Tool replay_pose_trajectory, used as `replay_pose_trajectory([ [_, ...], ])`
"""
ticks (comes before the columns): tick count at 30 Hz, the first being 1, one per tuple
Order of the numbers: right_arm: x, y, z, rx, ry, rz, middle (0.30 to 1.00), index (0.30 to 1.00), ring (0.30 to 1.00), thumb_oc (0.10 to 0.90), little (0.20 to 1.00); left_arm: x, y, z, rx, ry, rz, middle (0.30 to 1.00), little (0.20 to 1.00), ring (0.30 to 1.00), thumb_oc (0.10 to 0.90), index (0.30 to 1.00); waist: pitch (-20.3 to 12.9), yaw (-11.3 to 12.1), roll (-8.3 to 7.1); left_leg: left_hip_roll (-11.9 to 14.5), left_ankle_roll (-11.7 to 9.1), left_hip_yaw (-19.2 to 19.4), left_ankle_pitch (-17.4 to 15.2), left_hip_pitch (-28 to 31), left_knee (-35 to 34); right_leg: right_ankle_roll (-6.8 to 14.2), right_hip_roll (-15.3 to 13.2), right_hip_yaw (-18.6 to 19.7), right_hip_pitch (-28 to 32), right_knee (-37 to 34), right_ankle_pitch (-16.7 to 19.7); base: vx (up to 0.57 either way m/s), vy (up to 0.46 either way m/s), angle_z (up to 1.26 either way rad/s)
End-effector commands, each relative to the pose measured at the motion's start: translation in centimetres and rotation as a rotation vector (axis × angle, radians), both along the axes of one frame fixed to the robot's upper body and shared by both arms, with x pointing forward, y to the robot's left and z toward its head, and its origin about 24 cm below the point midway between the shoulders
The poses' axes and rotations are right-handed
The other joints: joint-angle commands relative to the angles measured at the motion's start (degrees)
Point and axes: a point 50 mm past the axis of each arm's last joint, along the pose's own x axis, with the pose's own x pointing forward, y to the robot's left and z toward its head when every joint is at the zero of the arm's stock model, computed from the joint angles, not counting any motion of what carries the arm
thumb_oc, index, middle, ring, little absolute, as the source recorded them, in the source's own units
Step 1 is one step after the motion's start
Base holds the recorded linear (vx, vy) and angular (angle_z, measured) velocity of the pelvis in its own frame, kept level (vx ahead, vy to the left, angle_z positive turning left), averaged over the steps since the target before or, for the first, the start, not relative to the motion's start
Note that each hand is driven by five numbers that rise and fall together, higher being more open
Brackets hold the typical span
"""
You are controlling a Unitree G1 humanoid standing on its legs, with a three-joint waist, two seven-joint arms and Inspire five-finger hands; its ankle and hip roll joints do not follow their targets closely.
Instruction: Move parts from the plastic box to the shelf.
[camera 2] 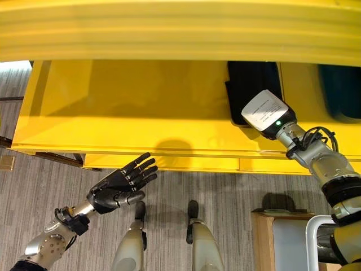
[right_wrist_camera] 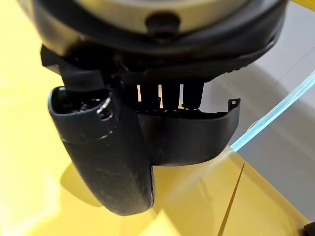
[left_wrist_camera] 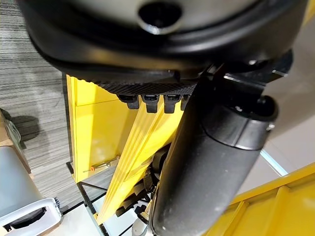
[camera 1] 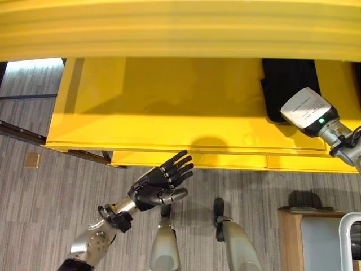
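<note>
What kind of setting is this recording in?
Likely a workshop or warehouse storage area: a yellow metal shelf holding a black part, grey floor planks, and a wooden crate.

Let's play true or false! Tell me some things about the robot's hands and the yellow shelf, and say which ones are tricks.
1. The shelf is yellow. True.
2. The left hand holds a part. False: it is open, over the grey floor in front of the shelf.
3. The right hand grips a black part over the shelf. True.
4. The floor is red. False: grey.
</note>
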Motion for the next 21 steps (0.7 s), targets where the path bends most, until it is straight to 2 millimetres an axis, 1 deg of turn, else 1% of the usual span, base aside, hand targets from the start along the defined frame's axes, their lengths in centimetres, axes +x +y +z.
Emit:
replay_pose_trajectory([
  [1,-0.3,-1.4,2.3,-0.086,-0.069,-0.056,1.0,1.0,1.0,0.9,1.0,-0.3,-1.3,2.8,-0.08,-0.164,-0.119,1.0,1.0,1.0,0.9,1.0,-2.19,0.33,-1.55,1.27,-0.02,-2.93,0.67,-2.57,3.83,0.66,-0.72,-1.75,4.31,-1.71,-2.87,0.03,0.003,0.03],
  [9,-0.1,-1.2,2.3,-0.073,-0.055,-0.077,1.0,1.0,1.0,0.9,1.0,-0.4,-1.4,2.7,-0.082,-0.159,-0.124,1.0,1.0,1.0,0.9,1.0,-2.37,0.4,-1.52,1.18,0.06,-3.06,0.52,-2.6,4.51,0.66,-0.88,-1.72,4.39,-1.08,-3.17,0.01,0.0,0.0],
  [16,-0.2,-1.3,1.4,-0.011,-0.011,-0.105,1.0,1.0,1.0,0.9,1.0,-0.4,-1.5,2.7,-0.084,-0.163,-0.125,1.0,1.0,1.0,0.9,1.0,-2.49,0.15,-1.64,1.1,0.16,-2.91,0.28,-2.19,4.27,0.7,-0.94,-1.33,4.62,-1.61,-2.98,0.01,0.009,0.0],
  [19,-0.2,-1.6,1.2,0.046,-0.012,-0.113,1.0,1.0,1.0,0.9,1.0,-0.4,-1.6,2.9,-0.084,-0.168,-0.128,1.0,1.0,1.0,0.9,1.0,-2.52,0.0,-1.65,1.02,0.17,-2.76,0.26,-2.11,4.05,0.78,-1.0,-1.08,4.67,-2.04,-2.76,0.0,0.01,0.0],
  [21,-0.2,-1.6,1.2,0.131,-0.021,-0.118,1.0,1.0,1.0,0.9,1.0,-0.3,-1.6,2.9,-0.088,-0.171,-0.124,1.0,1.0,1.0,0.9,1.0,-2.52,-0.2,-1.65,1.0,0.19,-2.58,0.27,-1.97,3.91,0.82,-1.05,-0.93,4.69,-2.16,-2.63,-0.01,0.018,0.0],
])
